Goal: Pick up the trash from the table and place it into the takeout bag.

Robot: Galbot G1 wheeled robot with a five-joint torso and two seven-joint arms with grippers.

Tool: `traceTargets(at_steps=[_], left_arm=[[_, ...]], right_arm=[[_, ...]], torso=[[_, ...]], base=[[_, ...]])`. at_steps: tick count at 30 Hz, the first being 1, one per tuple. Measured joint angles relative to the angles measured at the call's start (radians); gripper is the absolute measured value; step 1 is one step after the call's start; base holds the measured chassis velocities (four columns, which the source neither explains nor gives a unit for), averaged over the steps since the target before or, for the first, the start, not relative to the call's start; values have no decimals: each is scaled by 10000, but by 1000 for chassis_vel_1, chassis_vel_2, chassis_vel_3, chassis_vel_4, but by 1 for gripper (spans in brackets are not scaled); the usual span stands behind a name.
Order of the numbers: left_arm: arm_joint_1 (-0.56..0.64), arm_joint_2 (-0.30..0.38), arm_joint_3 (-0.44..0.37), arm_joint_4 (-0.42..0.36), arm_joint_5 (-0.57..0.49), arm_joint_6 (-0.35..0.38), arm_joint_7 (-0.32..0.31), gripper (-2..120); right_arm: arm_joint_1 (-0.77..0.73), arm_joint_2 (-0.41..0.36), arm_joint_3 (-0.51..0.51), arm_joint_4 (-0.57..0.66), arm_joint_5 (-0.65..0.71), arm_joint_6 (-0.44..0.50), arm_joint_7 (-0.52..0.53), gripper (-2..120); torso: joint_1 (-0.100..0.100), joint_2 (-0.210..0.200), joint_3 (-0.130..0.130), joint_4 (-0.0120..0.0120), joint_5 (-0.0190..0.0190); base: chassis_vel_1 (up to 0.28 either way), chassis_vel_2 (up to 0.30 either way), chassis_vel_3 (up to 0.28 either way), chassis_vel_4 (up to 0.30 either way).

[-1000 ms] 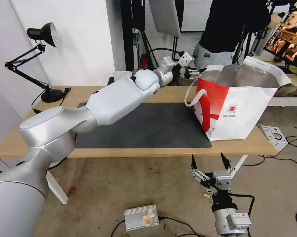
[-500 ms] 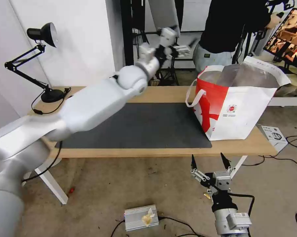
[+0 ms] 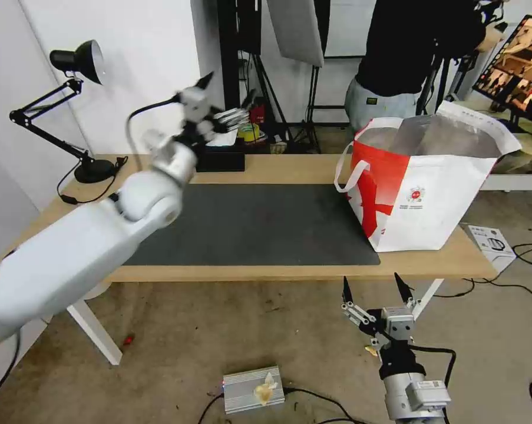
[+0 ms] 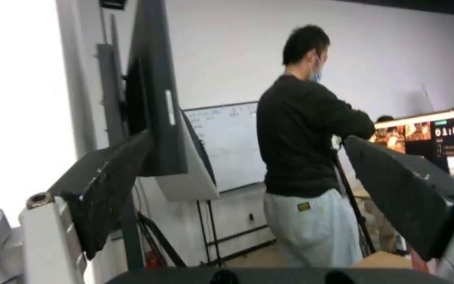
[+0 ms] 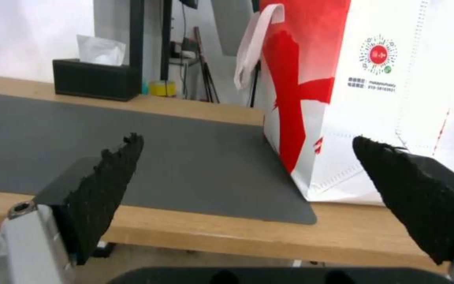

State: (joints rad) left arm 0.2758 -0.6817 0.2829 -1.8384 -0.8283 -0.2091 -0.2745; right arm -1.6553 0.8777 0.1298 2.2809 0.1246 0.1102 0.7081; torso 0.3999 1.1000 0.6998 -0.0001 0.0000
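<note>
My left end effector (image 3: 218,106), jaws wide and empty, has swung from the takeout bag (image 3: 419,194) at frame right to upper centre-left above the bench (image 3: 289,168), suggesting deposit complete; right end effector (image 3: 374,291) hangs open below.

You have one table (image 3: 289,168) with one grey mat (image 3: 260,224) on it, one bag (image 3: 430,176) — one loop handle shows on its left side — and one tissue box (image 3: 221,160). One desk lamp (image 3: 77,59) stands at the left end. Two grippers: left (image 3: 221,106), right (image 3: 374,288) — both with jaws spread.
</note>
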Motion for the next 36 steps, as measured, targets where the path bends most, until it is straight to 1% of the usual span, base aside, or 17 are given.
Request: traceTargets(at_steps=[3, 4, 5, 8, 9, 12, 13, 15, 16, 18, 21, 23, 27, 28, 29, 31, 36], left_arm=[[1884, 566, -1580, -963, 202, 24, -55, 100], [1884, 566, -1580, -963, 202, 24, -55, 100], [2796, 750, -2343, -1271, 322, 29, -47, 100], [4866, 1189, -3958, -2146, 594, -23, 12, 100], [4866, 1189, -3958, -2146, 594, -23, 12, 100], [6912, 1179, -5435, -2922, 1040, -281, -117, 100], [6912, 1179, -5435, -2922, 1040, -281, -117, 100], [7625, 844, -5850, -3178, 1339, -417, -196, 100], [7757, 606, -5817, -3195, 1475, -437, -204, 100], [7790, 430, -5762, -3200, 1587, -443, -204, 100], [8066, -123, -5702, -3277, 2004, -479, -202, 100], [8193, -251, -5726, -3320, 2125, -482, -203, 100], [9049, -1067, -5986, -3574, 2927, -627, -222, 100], [9049, -1067, -5986, -3574, 2927, -627, -222, 100], [9307, -1362, -6032, -3630, 3157, -665, -218, 100], [9843, -1745, -6106, -3663, 3572, -808, 83, 100], [10687, -2002, -6121, -3741, 4126, -1035, 506, 100]], right_arm=[[-1, 0, -1, 0, 0, 0, -1, 100], [-1, 0, -1, 0, 0, 0, -1, 100], [-2, 0, -1, 0, 1, 0, 0, 100], [-1, 0, 0, 0, 0, 0, 0, 100], [-1, 0, 0, 0, 0, 0, 0, 100], [-1, 0, -1, -1, 0, 0, 0, 100], [-1, 0, -1, -1, 0, 0, 0, 100], [0, 0, 0, 0, 0, 0, 1, 100], [-1, 0, 0, 0, 1, 0, 1, 100], [-1, 0, 0, 0, 0, 0, 1, 100], [-1, 0, 0, 0, 0, 0, 1, 100], [-1, 0, -1, 0, 1, 0, 1, 100], [-1, 0, 0, 0, 0, 0, 2, 100], [-1, 0, 0, 0, 0, 0, 2, 100], [-1, 0, 0, 0, 0, 0, 2, 100], [-1, 0, 0, 0, 0, 0, 2, 100], [-1, 0, 0, 0, 0, 0, 2, 100]], torso=[[0, 0, 0, 0, -1], [0, 0, 0, 0, -1], [0, 0, 0, 1, -3], [0, 0, 0, 5, 0], [0, 0, 0, 5, 0], [-1, 0, 0, 3, 1], [-1, 0, 0, 3, 1], [-1, 0, 0, 5, 3], [-1, 0, 1, 5, -3], [-1, 1, 1, 1, -3], [2, 0, 2, -3, 1], [1, 0, 2, -3, 3], [1, 1, 1, 0, 3], [1, 1, 1, 0, 3], [0, 0, 2, 0, 2], [1, 1, 2, 1, 0], [0, 1, 1, 1, 1]], base=[[0, 0, 0, 0], [0, 0, 0, 0], [0, 0, 0, 0], [0, 0, 0, 0], [0, 0, 0, 0], [0, 0, 0, 0], [0, 0, 0, 0], [0, 0, 0, 0], [0, 0, 0, 0], [0, 0, 0, 0], [0, 0, 0, 0], [0, 0, 0, 0], [0, 0, 0, 0], [0, 0, 0, 0], [0, 0, 0, 0], [0, 0, 0, 0], [0, 0, 0, 0]])
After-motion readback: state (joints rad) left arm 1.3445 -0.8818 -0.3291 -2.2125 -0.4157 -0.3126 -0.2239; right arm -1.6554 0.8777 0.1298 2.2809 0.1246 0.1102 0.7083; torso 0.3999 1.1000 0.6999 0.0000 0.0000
